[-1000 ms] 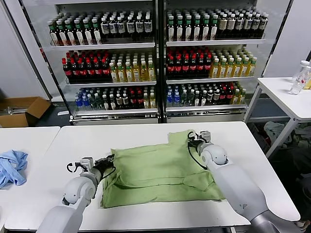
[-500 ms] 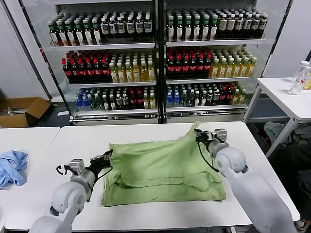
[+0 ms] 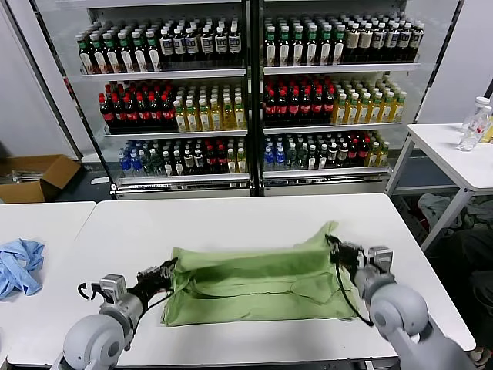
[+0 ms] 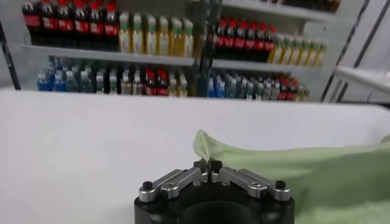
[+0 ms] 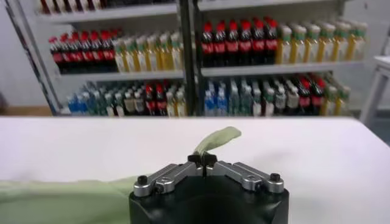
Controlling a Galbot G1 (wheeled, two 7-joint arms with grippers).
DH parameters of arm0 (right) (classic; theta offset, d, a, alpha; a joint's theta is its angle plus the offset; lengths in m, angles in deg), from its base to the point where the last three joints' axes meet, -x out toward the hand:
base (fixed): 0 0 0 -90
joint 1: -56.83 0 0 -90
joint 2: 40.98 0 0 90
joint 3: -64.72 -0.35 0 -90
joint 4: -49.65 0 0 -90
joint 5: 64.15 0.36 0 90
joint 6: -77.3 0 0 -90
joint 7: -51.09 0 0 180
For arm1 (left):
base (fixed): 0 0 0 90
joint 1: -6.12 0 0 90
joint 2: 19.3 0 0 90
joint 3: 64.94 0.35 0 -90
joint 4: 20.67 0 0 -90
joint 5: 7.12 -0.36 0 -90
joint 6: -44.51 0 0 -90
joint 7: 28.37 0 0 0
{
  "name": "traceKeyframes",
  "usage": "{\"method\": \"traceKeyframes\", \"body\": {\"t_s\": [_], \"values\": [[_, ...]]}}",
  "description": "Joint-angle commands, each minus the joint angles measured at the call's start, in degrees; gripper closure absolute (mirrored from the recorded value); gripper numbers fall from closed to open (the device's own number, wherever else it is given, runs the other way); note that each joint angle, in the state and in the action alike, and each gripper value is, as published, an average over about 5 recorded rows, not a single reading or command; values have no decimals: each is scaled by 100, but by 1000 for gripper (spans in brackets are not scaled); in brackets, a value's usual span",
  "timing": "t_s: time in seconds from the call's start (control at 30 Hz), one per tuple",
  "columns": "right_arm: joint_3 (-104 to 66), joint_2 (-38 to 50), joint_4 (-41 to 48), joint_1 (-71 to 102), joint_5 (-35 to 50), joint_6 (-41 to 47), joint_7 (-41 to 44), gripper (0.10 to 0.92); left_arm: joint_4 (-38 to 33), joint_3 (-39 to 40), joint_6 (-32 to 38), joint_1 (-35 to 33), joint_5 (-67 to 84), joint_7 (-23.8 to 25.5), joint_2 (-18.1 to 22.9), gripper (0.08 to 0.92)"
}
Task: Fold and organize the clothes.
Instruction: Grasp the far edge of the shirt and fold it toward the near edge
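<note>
The light green shirt [image 3: 254,281] lies folded into a wide band on the white table [image 3: 231,216]. No collar, buttons or graphic show. My left gripper [image 3: 164,271] is shut on the shirt's left corner, seen in the left wrist view [image 4: 209,164] with cloth [image 4: 317,173] trailing from it. My right gripper [image 3: 336,248] is shut on the shirt's far right corner, lifted a little off the table; in the right wrist view [image 5: 203,159] a tab of green cloth [image 5: 216,138] sticks out of the jaws.
A light blue garment [image 3: 19,264] lies on a separate table at the left. Drink coolers [image 3: 246,92] full of bottles stand behind the table. A side table [image 3: 454,154] with a bottle stands at the right. A cardboard box [image 3: 35,176] sits on the floor far left.
Both grippers have pulled toward me, holding the shirt. The right one dragged the far right corner forward, folding the back edge over, so the shirt is now a narrower band.
</note>
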Motion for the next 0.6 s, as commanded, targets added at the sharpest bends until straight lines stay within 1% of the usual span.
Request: {"method": "traceKeyframes", "body": {"t_s": [0.03,0.13,0.2,0.33,0.5,0.6], "values": [[-202,-157,-258,899,-709,27,-71,860,-133,216,-39,-474,-1555,-30,59,902],[-219,-200,-434,980,-825,-11,-33,775,-261,225,155,-601,-1808,-305,331,842],[-308,-208,-614,1124,-881,-74,1,723,-324,213,294,-727,-1977,-557,525,781],[-496,-221,-900,1478,-1087,-232,68,602,-195,221,406,-924,-2294,-974,928,669],[-556,-294,-997,1745,-1332,-321,127,463,192,355,258,-842,-2461,-1177,1373,521],[-488,-308,-961,1790,-1510,-372,170,376,293,439,168,-765,-2328,-1262,1621,435]]}}
